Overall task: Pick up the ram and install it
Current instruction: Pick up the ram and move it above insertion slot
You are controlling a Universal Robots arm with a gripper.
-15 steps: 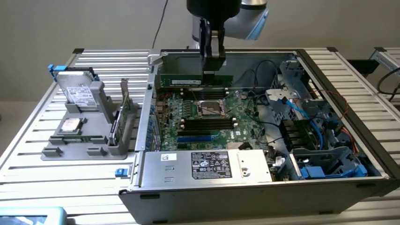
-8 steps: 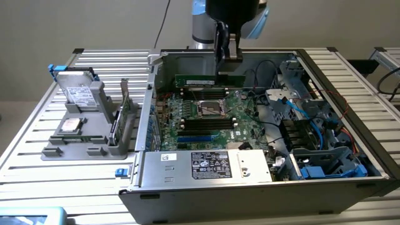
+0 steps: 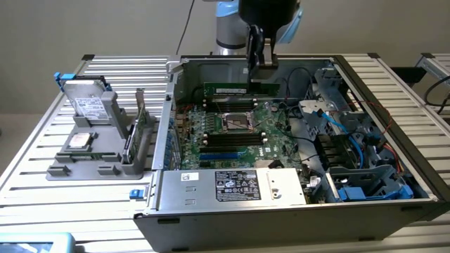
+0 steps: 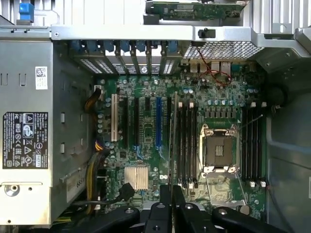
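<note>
The ram (image 3: 232, 90), a long thin green stick with a white label, hangs level above the motherboard (image 3: 264, 150) inside the open computer case (image 3: 281, 211). My gripper (image 3: 254, 79) is shut on its top edge from above. In the wrist view the ram (image 4: 173, 141) shows edge-on as a thin line running out from my gripper (image 4: 171, 194). It lies parallel to a bank of black memory slots (image 4: 187, 141), just beside it. A second bank (image 4: 252, 141) sits past the processor socket (image 4: 219, 150). The ram does not touch the board.
A silver power supply (image 3: 232, 184) fills the case's near side. Blue and black cables (image 3: 330, 126) and drive bays crowd the exterior view's right. On that view's left, a grey stand (image 3: 84, 158) holds a hard drive (image 3: 91, 103) and a green expansion card (image 3: 140, 126).
</note>
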